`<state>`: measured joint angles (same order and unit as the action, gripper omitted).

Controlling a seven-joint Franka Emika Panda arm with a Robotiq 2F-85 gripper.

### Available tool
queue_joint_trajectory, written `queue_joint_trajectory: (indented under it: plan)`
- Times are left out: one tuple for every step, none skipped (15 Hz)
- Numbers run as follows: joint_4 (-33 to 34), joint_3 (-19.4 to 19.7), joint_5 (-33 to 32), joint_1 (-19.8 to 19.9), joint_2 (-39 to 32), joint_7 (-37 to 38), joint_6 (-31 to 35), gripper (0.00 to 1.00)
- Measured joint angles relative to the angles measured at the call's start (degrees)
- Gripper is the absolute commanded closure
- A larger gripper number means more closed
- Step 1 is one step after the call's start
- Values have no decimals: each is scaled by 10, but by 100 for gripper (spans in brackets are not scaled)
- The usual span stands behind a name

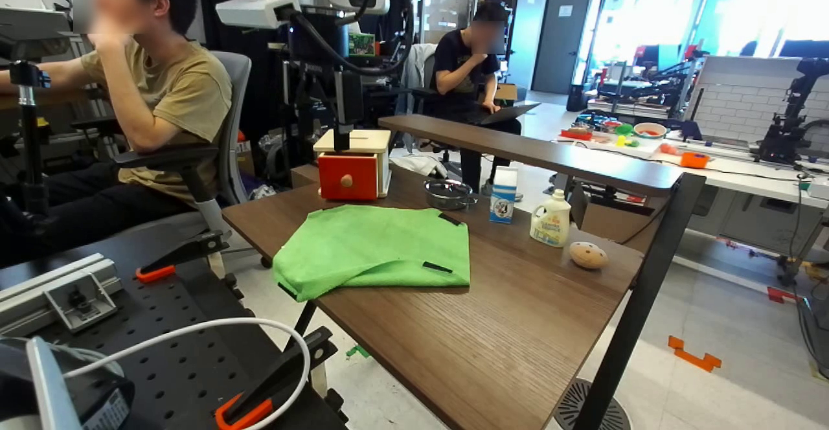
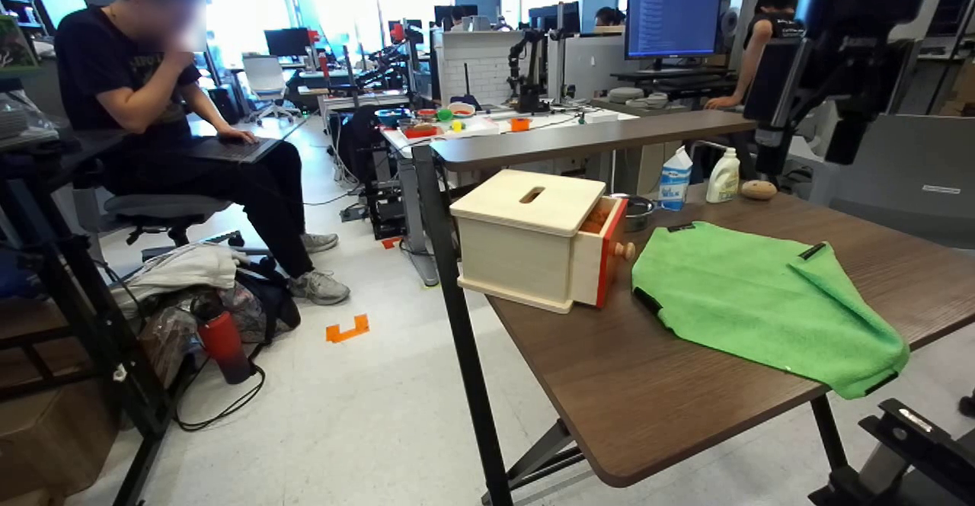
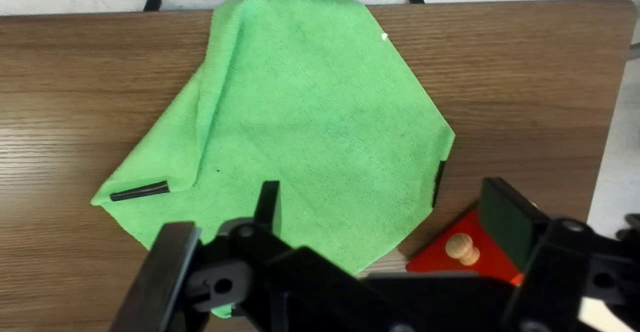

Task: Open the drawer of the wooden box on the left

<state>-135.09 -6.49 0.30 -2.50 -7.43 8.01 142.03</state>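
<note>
In an exterior view, the camera is facing the drawer (image 1: 348, 169) across the worktop (image 1: 492, 333); in an exterior view, the wooden box (image 2: 514, 258) is standing nearer, side-on. The wrist camera is peering steeply down past the claw (image 3: 382, 207); all views are sharing the green cloth (image 3: 325, 122).

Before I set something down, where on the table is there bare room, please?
Widest: between the green cloth and the potato-like object. Second: the table corner bordered by the cloth and the wooden box. Crowded: along the raised shelf, with metal pot, milk carton and bottle. The partly open drawer leaves little room before the cloth.
</note>
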Motion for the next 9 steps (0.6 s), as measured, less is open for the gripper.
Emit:
queue_joint_trajectory:
  plan:
    - [9,-1,8,-3,-18,-14,11,0]
    - [19,-2,10,-6,-37,-33,19,0]
    - [28,-3,10,-9,-56,-56,26,0]
    - [37,-4,8,-11,-75,-82,34,0]
    - [48,-5,6,-13,-93,-109,42,0]
    - [58,-6,1,-14,-111,-134,48,0]
    - [69,-7,-7,-14,-128,-157,59,0]
    - [81,-8,-16,-15,-144,-178,72,0]
    - [92,-9,-24,-15,-159,-197,89,0]
